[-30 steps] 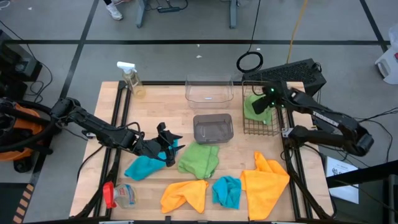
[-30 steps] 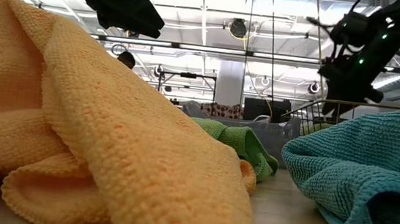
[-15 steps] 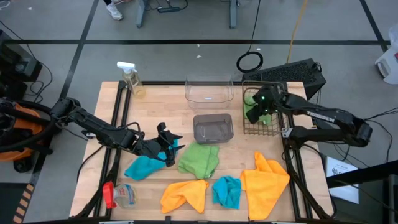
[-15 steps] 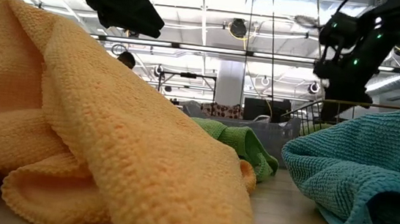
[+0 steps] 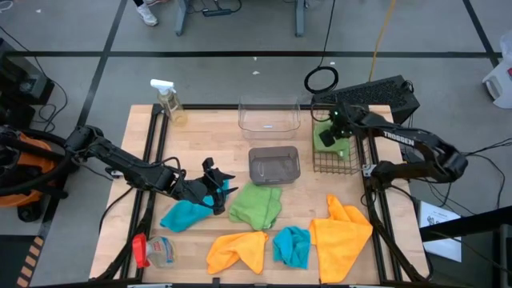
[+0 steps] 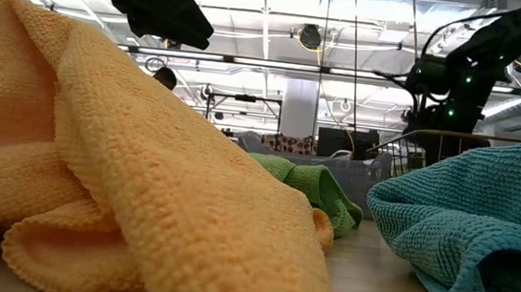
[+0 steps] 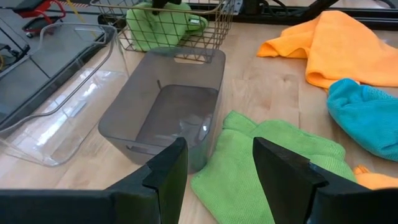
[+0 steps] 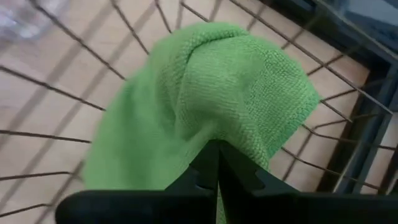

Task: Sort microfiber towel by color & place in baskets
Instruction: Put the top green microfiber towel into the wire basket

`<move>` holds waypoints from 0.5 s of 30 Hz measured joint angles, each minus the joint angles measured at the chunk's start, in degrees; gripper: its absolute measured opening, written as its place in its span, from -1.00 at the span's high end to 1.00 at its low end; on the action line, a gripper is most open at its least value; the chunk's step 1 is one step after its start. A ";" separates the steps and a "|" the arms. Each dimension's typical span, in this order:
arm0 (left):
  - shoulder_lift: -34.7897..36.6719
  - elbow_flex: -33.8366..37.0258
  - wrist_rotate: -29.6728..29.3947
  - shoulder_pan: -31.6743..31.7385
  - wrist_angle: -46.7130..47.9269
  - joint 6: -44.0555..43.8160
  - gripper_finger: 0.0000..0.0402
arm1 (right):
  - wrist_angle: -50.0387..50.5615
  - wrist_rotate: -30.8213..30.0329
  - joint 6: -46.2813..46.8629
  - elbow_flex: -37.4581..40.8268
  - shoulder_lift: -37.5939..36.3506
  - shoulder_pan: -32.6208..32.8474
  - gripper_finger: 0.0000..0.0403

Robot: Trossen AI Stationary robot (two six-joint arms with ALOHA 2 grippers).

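My right gripper (image 5: 333, 126) hangs over the dark wire-mesh basket (image 5: 337, 158) at the table's far right, shut on a lime green towel (image 5: 326, 136). My left gripper (image 5: 213, 189) is open above the table's middle left, between a turquoise towel (image 5: 186, 214) and the second green towel (image 5: 258, 204), touching neither. That green towel lies flat just near the smoky grey tub (image 5: 274, 165). The clear tub (image 5: 269, 117) stands beyond the grey one. Two orange towels (image 5: 238, 250) (image 5: 342, 232) and another turquoise one (image 5: 292, 246) lie along the near edge. My right gripper pinches a raised fold of the green towel (image 8: 214, 134) between its two shut fingers (image 8: 219, 163), coming from above and pointing down. The towel drapes below the fingers inside the wire basket's walls (image 8: 348, 143); whether its lower end rests on the basket floor I cannot tell.
A clear spray bottle with a white trigger (image 5: 169, 99) stands at the far left corner. A plastic bottle with a red cap (image 5: 154, 250) lies at the near left. Bare wood shows left of the clear tub. A black box (image 5: 370, 94) sits behind the basket.
My right gripper, now closed on the green towel, has shifted a little toward the table's left and far edges over the wire basket. Its forearm has swung toward the far edge. The towel now shows as a smaller bunch inside the basket.
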State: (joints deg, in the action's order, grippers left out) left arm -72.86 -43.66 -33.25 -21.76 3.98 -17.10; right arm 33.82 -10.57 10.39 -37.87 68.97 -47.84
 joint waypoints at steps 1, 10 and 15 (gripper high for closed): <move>0.00 -0.02 0.02 0.00 0.01 0.02 0.06 | 0.01 0.00 -0.38 0.00 0.81 -0.52 1.00; 0.00 -0.02 0.06 0.00 -0.01 0.96 0.06 | -3.76 -0.26 -1.66 0.01 10.82 -1.65 1.00; 0.00 0.00 0.08 0.00 -0.01 0.96 0.06 | -5.76 -1.93 -1.70 -0.05 14.33 -1.41 1.00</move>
State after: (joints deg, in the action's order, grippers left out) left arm -72.86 -43.66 -33.17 -21.76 3.97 -16.14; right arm 28.05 -12.50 8.69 -37.92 83.30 -49.25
